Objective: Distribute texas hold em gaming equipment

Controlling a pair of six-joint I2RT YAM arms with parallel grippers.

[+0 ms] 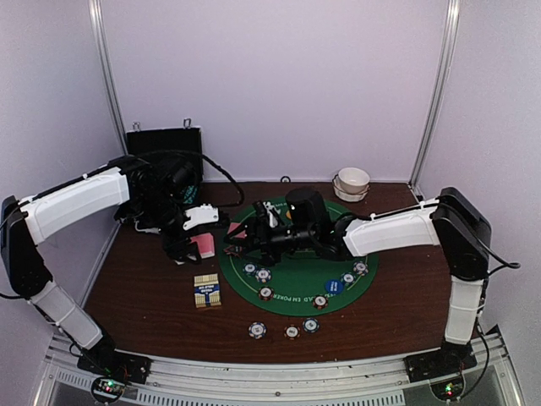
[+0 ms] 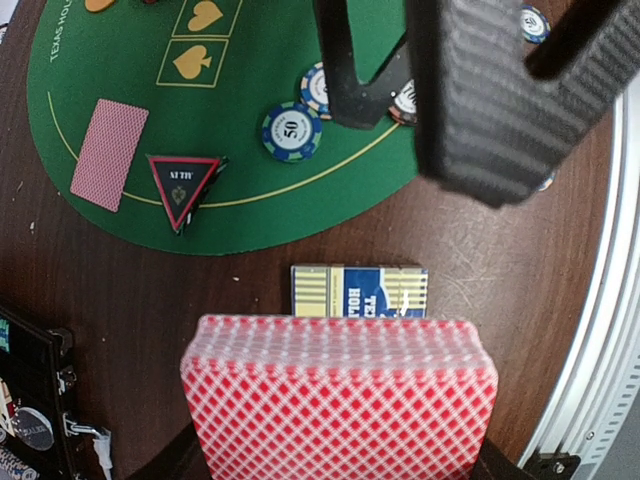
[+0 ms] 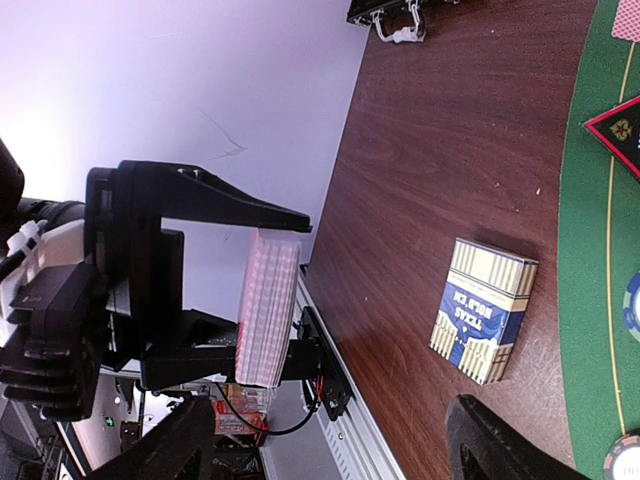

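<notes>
My left gripper (image 1: 193, 237) is shut on a deck of pink-backed playing cards (image 2: 340, 395) and holds it above the wood table, left of the green mat (image 1: 296, 258). The right wrist view shows the deck (image 3: 268, 305) edge-on between the left jaws. My right gripper (image 1: 247, 234) is open and empty over the mat's left side, facing the deck; its fingers (image 3: 500, 450) frame that view. One pink card (image 2: 110, 153) and a red triangular marker (image 2: 182, 185) lie on the mat. Several striped chips (image 1: 264, 274) and a blue round button (image 1: 333, 286) lie on the mat's near part. An orange symbol printed on the mat shows partly.
The blue-and-yellow card box (image 1: 207, 290) lies on the table left of the mat, just beyond the deck in the left wrist view (image 2: 360, 292). Three chips (image 1: 292, 331) lie off the mat near the front edge. A white bowl (image 1: 352, 180) and a black case (image 1: 165, 145) stand at the back.
</notes>
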